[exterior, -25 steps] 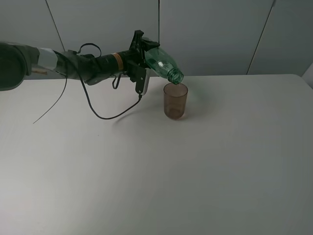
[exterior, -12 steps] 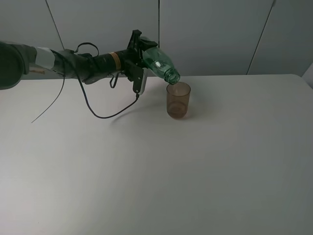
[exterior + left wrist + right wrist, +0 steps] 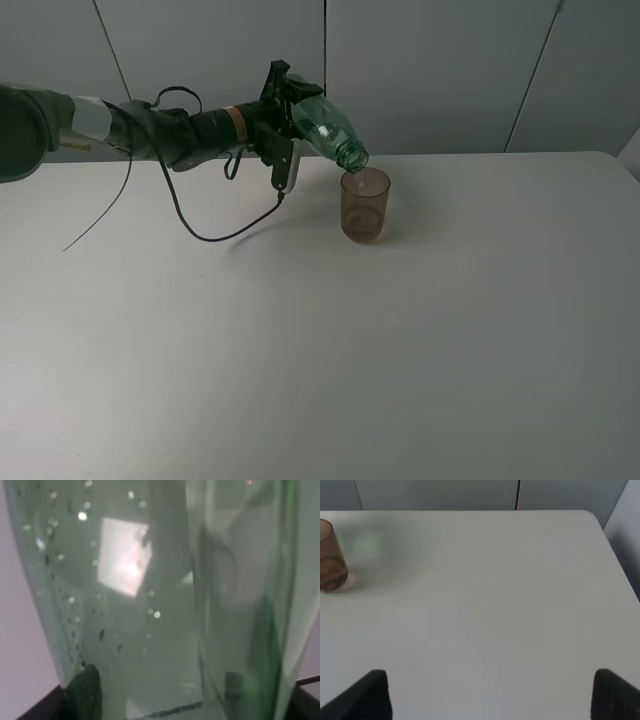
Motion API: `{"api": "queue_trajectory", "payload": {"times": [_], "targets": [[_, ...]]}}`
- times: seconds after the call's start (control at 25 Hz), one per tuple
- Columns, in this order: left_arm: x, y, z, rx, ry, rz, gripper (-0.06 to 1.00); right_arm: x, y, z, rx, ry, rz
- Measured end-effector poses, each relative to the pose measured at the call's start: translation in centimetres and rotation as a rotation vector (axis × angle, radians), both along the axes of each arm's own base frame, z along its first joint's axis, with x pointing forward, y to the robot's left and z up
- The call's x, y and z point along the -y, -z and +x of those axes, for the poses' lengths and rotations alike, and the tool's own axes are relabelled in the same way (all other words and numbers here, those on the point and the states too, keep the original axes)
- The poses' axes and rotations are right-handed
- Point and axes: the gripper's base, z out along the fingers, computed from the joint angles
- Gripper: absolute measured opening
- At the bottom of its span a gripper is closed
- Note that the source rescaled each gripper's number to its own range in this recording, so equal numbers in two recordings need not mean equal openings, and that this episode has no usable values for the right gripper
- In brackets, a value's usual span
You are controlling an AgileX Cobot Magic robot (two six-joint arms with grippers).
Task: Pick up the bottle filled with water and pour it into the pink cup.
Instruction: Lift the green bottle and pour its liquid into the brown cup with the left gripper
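The green-tinted bottle [image 3: 325, 128] is tilted with its open neck pointing down over the rim of the pink cup [image 3: 364, 205], which stands upright on the white table [image 3: 400, 340]. My left gripper [image 3: 292, 108] is shut on the bottle's body, above and left of the cup. In the left wrist view the bottle [image 3: 150, 595] fills the frame, with droplets on its wall. The cup also shows in the right wrist view [image 3: 331, 557], far from my right gripper [image 3: 487, 692], whose dark fingertips [image 3: 367, 695] stand wide apart and hold nothing.
A black cable [image 3: 215, 235] hangs from the left arm and loops back up to the gripper, left of the cup. Grey wall panels [image 3: 450, 70] stand behind the table's far edge. The table's right corner [image 3: 592, 515] shows in the right wrist view.
The left gripper has drawn back slightly with the bottle, and the cup has shifted a little to the right and up in the view. Little has moved in the last half second.
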Motion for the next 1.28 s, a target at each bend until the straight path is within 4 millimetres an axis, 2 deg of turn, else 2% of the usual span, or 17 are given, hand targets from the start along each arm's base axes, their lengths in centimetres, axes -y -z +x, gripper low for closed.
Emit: {"api": "queue_trajectory", "payload": {"times": [0.52,0.96,1.28], "targets": [[0.1,-1.1,-0.1,0.029,0.013,0.011,0.0,0.0,0.0,0.0,0.0,0.0,0.0],[0.1,-1.2,-0.1,0.035,0.021,0.021,0.0,0.0,0.0,0.0,0.0,0.0,0.0],[0.1,-3.5,-0.2,0.077,0.026,0.015,0.0,0.0,0.0,0.0,0.0,0.0,0.0]]}}
